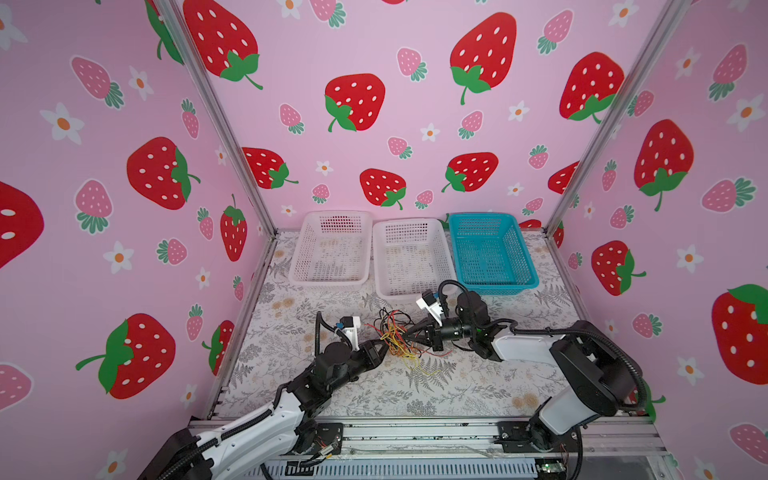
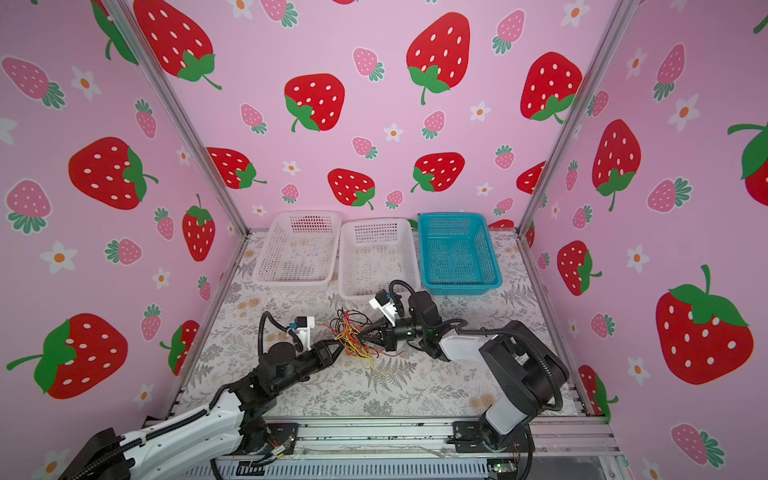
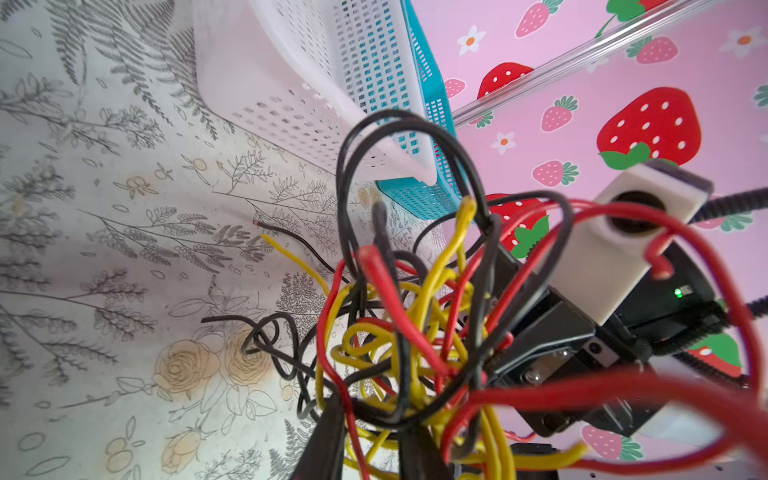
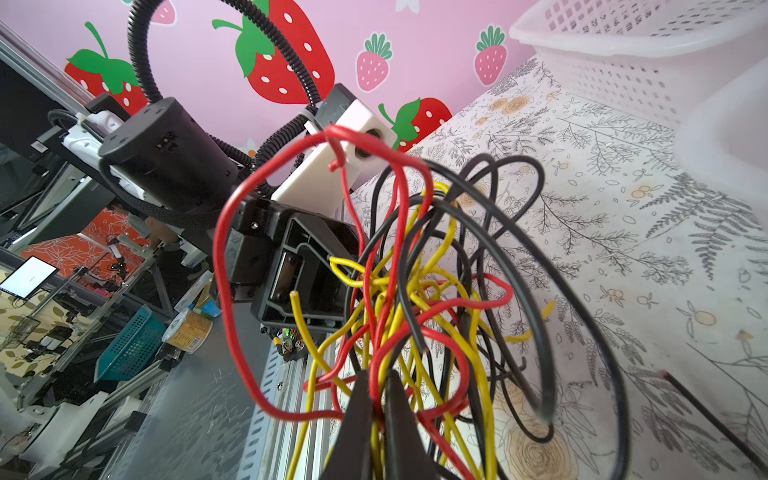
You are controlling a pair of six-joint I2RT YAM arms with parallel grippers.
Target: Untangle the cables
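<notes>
the cables [image 1: 397,334] sit as 1 tangled clump of black, yellow and red near the centre of the table [image 1: 457,386], between the 2 tools. the left gripper [image 1: 384,351] enters the clump from 8 o'clock and the right gripper [image 1: 409,332] from 3 o'clock. loose yellow ends trail toward 5 o'clock. only the right wrist view shows the right gripper [image 4: 377,376] pinched together on red and yellow strands. the left wrist view shows the left gripper [image 3: 372,415] with wires between its fingers; whether they clamp, i cannot tell.
</notes>
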